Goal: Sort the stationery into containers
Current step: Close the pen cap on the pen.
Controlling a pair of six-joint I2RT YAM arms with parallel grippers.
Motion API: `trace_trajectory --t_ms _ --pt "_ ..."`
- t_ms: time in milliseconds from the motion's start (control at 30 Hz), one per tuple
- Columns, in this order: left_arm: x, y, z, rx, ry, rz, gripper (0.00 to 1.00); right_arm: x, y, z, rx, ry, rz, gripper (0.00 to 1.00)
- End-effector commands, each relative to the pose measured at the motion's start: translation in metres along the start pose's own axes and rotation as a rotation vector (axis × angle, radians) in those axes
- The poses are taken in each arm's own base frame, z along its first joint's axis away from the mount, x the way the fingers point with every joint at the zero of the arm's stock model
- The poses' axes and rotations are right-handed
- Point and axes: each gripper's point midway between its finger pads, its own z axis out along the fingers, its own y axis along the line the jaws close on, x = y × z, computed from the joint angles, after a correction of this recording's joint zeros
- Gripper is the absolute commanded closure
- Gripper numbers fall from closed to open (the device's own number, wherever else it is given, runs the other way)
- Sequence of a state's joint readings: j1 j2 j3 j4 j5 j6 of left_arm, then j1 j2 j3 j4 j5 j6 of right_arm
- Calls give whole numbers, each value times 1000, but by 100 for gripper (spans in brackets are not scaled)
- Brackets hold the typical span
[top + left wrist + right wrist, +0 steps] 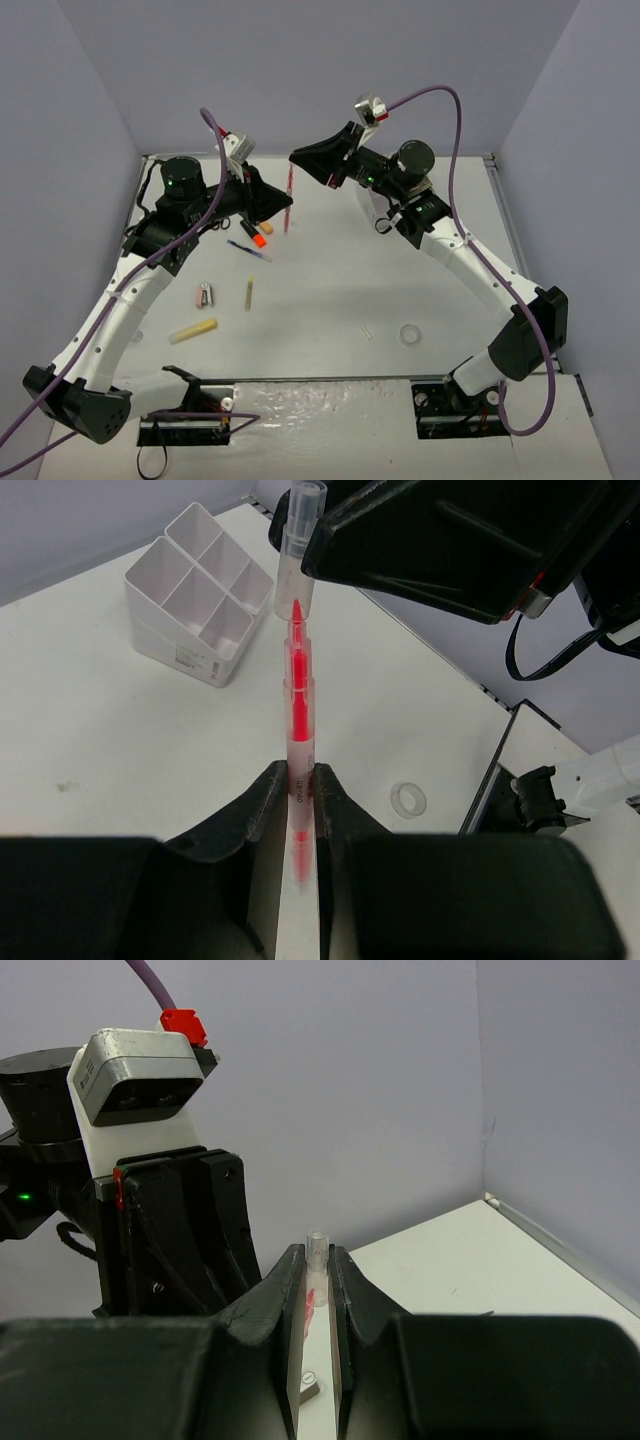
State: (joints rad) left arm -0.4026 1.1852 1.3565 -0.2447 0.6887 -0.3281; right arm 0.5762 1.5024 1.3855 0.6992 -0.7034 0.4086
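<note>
A thin pen with red ink [297, 720] stands upright between my two grippers. My left gripper [297, 775] is shut on its lower barrel; in the top view it [283, 205] is at the back left with the pen [288, 205] beside it. My right gripper [317, 1257] is shut on the pen's clear cap [318, 1250], which sits over the red tip [297, 555]. The white organiser box [195, 595] stands empty beyond the pen. A white tape ring [409, 334] lies front right.
Loose on the table left of centre are a blue pen [248, 250], an orange-black highlighter [256, 236], a yellow highlighter [193, 331], a thin yellow stick [249, 292] and a small pink-grey item [204, 296]. Grey walls enclose the table.
</note>
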Motion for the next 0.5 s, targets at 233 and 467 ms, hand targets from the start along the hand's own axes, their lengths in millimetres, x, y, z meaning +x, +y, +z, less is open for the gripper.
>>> trace_trajectory --t_ms 233,467 --pt "-50 -13 -8 10 -136 105 100 -29 14 -3 -55 -84 -32 100" --pt "-53 -14 -10 14 -138 161 100 -21 15 0 -84 -92 27 100"
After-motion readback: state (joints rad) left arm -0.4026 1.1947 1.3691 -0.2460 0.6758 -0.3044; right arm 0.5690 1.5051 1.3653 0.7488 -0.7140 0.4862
